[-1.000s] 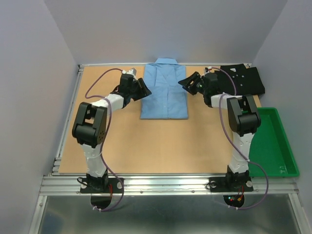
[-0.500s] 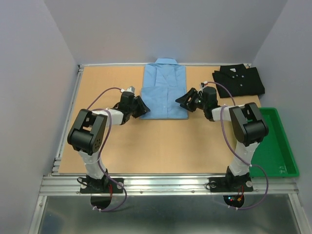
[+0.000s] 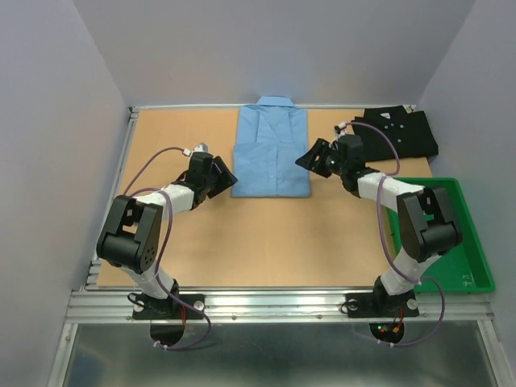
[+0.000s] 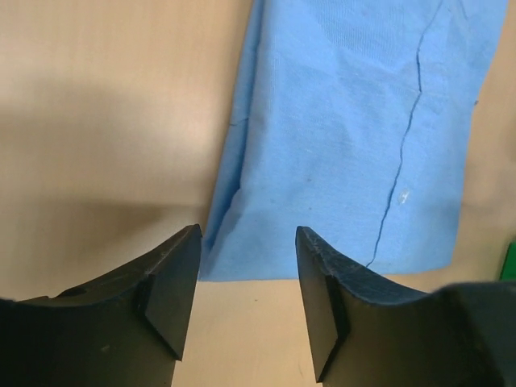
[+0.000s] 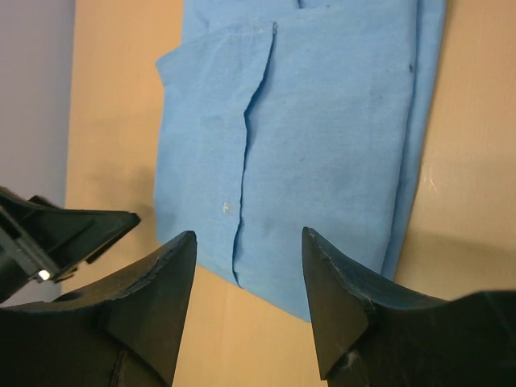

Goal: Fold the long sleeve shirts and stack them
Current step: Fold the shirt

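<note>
At the table's [image 3: 266, 242] far centre, the light blue shirt [image 3: 271, 153] lies folded flat, collar toward the back edge. Left gripper [image 3: 224, 179] is spread and empty, just beside its near-left corner. Right gripper [image 3: 310, 158] is spread and empty at its right edge. Black shirt [image 3: 401, 133] is folded far right, apart. Wide tabletop lies between the blue hem and the arm bases.

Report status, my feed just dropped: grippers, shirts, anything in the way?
Left gripper, right gripper open, empty, flanking folded blue shirt. Black shirt folded far right, unstacked. Nothing blocking.
</note>
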`<state>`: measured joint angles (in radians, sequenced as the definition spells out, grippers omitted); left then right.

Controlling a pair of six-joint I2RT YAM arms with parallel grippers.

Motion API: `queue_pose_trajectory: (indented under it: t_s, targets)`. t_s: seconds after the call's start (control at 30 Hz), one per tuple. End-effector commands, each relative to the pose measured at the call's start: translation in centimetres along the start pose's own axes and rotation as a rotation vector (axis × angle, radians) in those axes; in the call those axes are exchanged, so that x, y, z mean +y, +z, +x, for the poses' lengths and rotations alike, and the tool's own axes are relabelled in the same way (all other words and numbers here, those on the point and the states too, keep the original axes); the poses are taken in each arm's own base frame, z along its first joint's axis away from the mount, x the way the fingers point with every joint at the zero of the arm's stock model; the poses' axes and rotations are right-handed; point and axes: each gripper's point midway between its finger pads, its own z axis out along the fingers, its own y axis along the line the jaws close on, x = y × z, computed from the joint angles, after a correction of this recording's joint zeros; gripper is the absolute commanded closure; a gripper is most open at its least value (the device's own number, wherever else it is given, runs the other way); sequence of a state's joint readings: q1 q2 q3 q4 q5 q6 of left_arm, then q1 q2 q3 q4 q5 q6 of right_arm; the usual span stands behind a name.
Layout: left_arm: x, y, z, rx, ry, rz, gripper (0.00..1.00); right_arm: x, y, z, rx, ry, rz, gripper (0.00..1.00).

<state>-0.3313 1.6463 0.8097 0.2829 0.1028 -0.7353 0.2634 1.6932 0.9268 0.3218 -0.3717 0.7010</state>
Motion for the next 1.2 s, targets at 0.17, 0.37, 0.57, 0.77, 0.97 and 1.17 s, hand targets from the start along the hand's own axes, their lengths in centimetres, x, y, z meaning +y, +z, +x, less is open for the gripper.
queue_pose_trajectory:
  t_s: [0.17, 0.37, 0.57, 0.77, 0.97, 1.17]
  targets:
    - [0.9, -8.1, -7.1, -0.230, 0.149, -0.154, 0.03, 7.3, 3.3, -1.9, -0.064, -0.406, 0.065, 0.40]
    - [3.7, -14.4, -10.5, -0.370, 0.268, -0.317, 0.01, 8.6, 8.8, -1.4, -0.077, -0.571, 0.159, 0.40]
    - [6.7, -16.2, -9.3, -0.420, 0.291, -0.379, 0.01, 8.3, 14.4, 1.4, -0.033, -0.643, 0.187, 0.40]
    - [7.2, -15.5, -8.0, -0.409, 0.298, -0.349, 0.01, 7.2, 16.4, 7.0, 0.062, -0.693, 0.188, 0.40]
    - [6.6, -14.9, -8.2, -0.398, 0.295, -0.326, 0.01, 4.0, 12.5, 14.6, 0.264, -0.703, 0.202, 0.40]
    - [4.9, -14.8, -7.2, -0.361, 0.284, -0.223, 0.01, 0.4, 3.5, 19.9, 0.488, -0.818, 0.202, 0.39]
